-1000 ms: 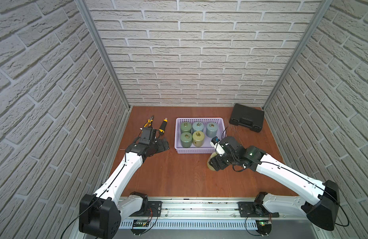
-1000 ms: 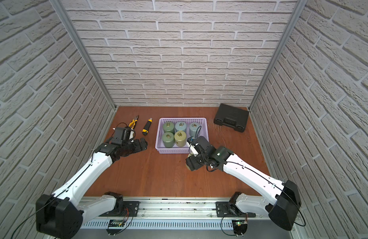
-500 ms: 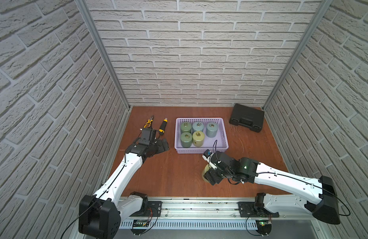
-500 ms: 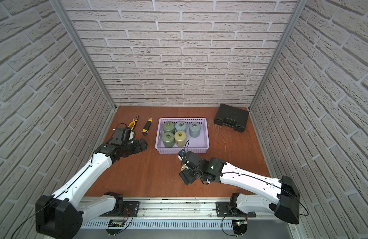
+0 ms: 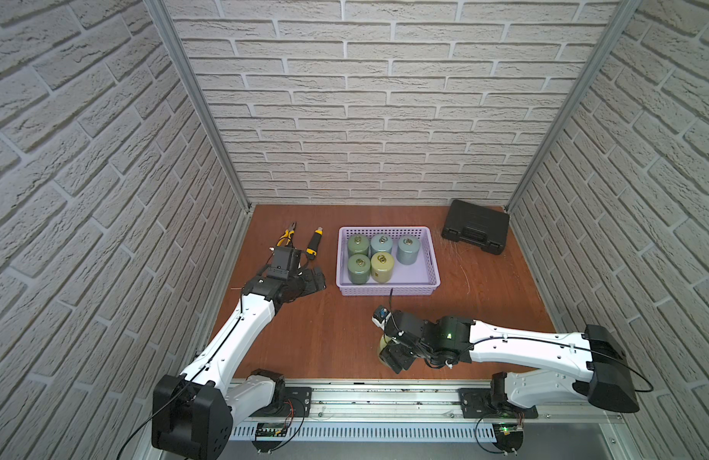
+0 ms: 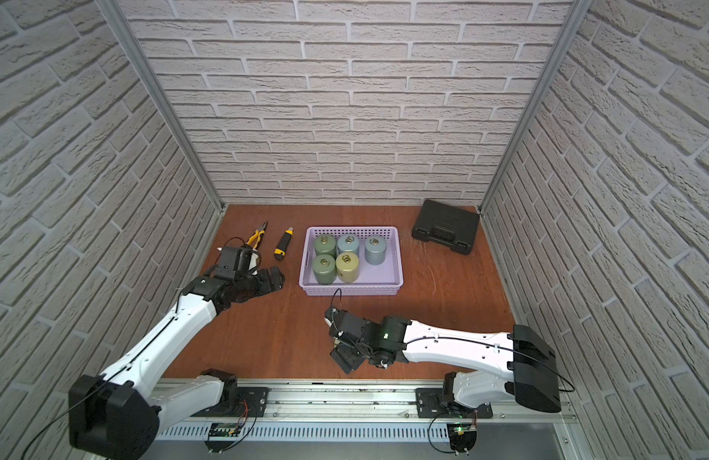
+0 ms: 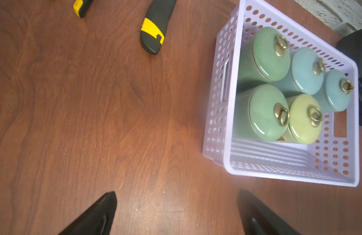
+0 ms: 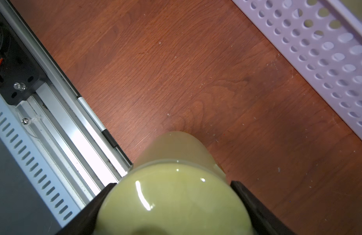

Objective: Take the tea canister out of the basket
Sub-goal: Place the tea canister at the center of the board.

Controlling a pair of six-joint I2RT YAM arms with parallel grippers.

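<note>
My right gripper (image 8: 173, 190) pinches the yellow-green tea canister (image 8: 176, 205), one black finger pressed on each side of it. The canister is out of the basket (image 5: 388, 290). It sits at the front part of the table (image 5: 325, 334), close to the aluminium rail (image 8: 60, 114) along the near edge and well apart from the basket's front wall. I cannot tell whether its base touches the wood. My left gripper (image 7: 176, 195) hangs with its fingers spread wide and nothing between them, over bare wood just left of the basket.

The table is reddish-brown wood grain, marked with fine scratches and pale specks. The lavender basket stands toward the back middle and holds five canisters (image 5: 358, 269): two green, two blue and one yellow. A black hard case (image 5: 475, 227) lies in the back right corner. Pliers (image 5: 285, 235) and a utility knife (image 5: 314, 243) lie left of the basket. White brick walls (image 5: 364, 119) close in three sides, with metal posts (image 5: 201, 107) at the back corners.
</note>
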